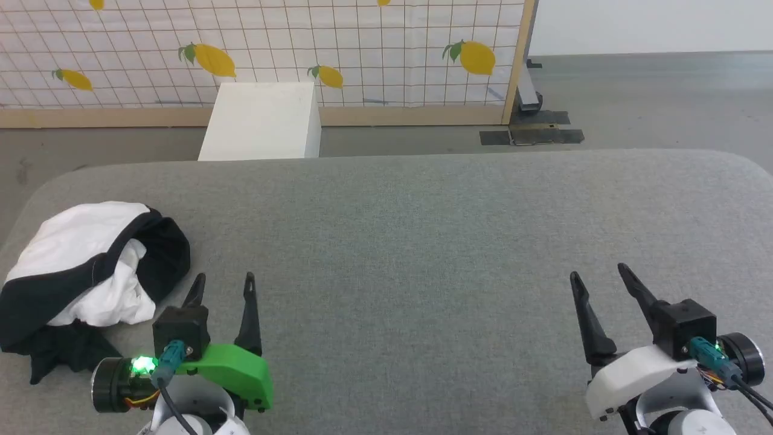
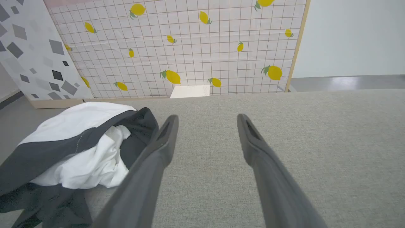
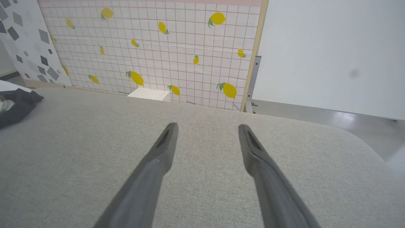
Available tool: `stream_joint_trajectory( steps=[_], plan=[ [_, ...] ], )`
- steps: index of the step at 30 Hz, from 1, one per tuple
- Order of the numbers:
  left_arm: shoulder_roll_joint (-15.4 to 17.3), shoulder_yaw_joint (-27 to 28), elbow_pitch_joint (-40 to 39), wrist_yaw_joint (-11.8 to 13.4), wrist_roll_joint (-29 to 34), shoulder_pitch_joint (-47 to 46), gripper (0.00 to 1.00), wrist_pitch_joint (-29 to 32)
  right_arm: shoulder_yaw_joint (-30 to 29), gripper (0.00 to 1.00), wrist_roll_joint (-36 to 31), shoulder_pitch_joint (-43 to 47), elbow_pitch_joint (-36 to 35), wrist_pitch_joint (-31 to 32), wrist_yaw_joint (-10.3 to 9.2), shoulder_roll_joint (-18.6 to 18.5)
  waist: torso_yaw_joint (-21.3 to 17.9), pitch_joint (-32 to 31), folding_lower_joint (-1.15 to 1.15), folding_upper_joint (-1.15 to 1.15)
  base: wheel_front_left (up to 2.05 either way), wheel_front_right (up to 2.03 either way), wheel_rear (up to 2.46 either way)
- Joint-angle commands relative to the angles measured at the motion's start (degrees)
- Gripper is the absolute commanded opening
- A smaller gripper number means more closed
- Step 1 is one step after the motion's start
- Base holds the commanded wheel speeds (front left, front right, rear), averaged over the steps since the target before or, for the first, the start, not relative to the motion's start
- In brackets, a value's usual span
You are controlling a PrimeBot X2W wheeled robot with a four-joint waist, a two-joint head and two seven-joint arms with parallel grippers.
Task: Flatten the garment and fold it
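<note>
The garment (image 1: pixel 84 272) lies crumpled in a heap at the left end of the grey table (image 1: pixel 423 241), white cloth bunched among black sleeves. In the left wrist view the garment (image 2: pixel 79 148) sits just left of my left finger. My left gripper (image 1: pixel 223 281) stands open right beside the heap, nothing between its fingers; the same open left gripper (image 2: pixel 207 118) hovers over bare table. My right gripper (image 1: pixel 598 272) is open at the lower right, far from the cloth. From the right wrist, the right gripper (image 3: pixel 207 126) is empty and a black edge of the garment (image 3: pixel 15 101) shows far left.
A white box (image 1: pixel 263 121) stands on the floor behind the table's far edge. A lemon-print grid screen (image 1: pixel 302 48) with a wooden frame closes the back. A dark metal foot (image 1: pixel 531 130) lies on the floor at the back right. The table's corners are rounded.
</note>
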Motion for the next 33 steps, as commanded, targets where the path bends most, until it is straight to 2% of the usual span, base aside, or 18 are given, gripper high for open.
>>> stream_joint_trajectory(
  steps=[1, 33],
  plan=[
    [0.0, -0.09, 0.16, 0.19, -0.1, -0.06, 1.0, -0.25, -0.03, 1.0, 0.22, 0.03, 0.07, -0.2, 0.0, 0.0, 0.0, 0.0, 0.0, 0.0, 0.0, 0.0, 0.0],
    [0.03, -2.35, 2.91, 2.78, -2.64, -0.91, 1.0, -4.29, -0.6, 1.0, 2.79, 0.41, 1.6, -3.15, -0.02, 0.02, 1.08, -0.24, 0.0, 0.0, 0.0, 0.0, 0.0]
  ],
)
